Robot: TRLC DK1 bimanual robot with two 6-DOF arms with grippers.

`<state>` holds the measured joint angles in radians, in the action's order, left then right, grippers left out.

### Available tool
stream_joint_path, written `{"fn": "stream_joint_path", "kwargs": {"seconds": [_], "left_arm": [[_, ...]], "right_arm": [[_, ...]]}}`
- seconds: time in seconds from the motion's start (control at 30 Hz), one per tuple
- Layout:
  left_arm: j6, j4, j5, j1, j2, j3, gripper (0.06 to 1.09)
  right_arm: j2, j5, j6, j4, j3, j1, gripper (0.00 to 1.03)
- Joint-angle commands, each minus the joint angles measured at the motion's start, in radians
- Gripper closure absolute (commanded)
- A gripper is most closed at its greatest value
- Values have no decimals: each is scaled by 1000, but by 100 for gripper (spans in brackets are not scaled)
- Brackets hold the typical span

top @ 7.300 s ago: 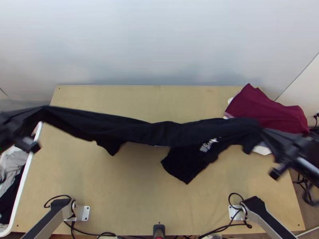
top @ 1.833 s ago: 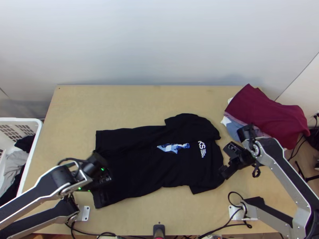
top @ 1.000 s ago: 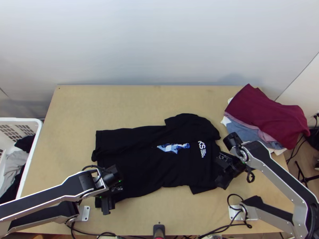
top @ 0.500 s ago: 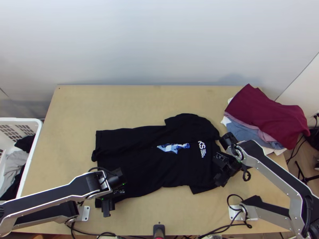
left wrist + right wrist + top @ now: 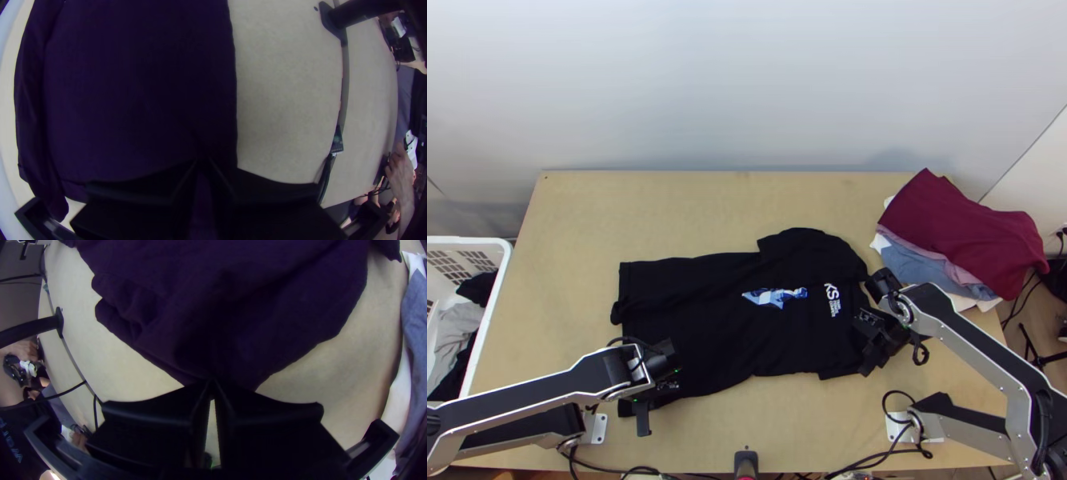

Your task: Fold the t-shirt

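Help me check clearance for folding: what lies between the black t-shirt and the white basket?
Wooden tabletop, with the left arm crossing its near part, as the top view shows.

A silver-and-black left arm [image 5: 515,400] extends from lower left, its flat-fingered black left end effector [image 5: 654,394] closed; the matching right arm [image 5: 979,348] angles from lower right, right end effector [image 5: 875,340] closed.

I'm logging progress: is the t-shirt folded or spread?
Spread: the t-shirt lies across the table, print up, with body and far sleeve laid out.
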<state>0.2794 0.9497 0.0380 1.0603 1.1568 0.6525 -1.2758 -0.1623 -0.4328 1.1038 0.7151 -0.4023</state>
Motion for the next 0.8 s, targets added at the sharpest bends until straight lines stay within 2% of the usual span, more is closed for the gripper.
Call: {"fn": "stream_joint_path", "kwargs": {"seconds": [0.0, 0.07, 0.3, 0.43, 0.63, 0.77], "left_arm": [[-3, -15, 16, -3, 1, -8, 101], [-5, -17, 16, -3, 3, -8, 105], [10, 21, 16, -37, -42, 21, 105], [67, 95, 16, -143, -82, 110, 105], [136, 175, 56, -286, -106, 199, 105], [138, 202, 66, -330, -146, 210, 105]], "right_arm": [[-3, 1, -3, -7, -3, -3, 100], [-3, 0, 0, -12, -8, -4, 100], [-2, 1, 3, -18, -13, -4, 100], [13, -9, 3, -1, 15, 11, 100], [66, -161, -3, 94, 72, 83, 100], [108, -186, -17, 125, 76, 141, 100]]}}
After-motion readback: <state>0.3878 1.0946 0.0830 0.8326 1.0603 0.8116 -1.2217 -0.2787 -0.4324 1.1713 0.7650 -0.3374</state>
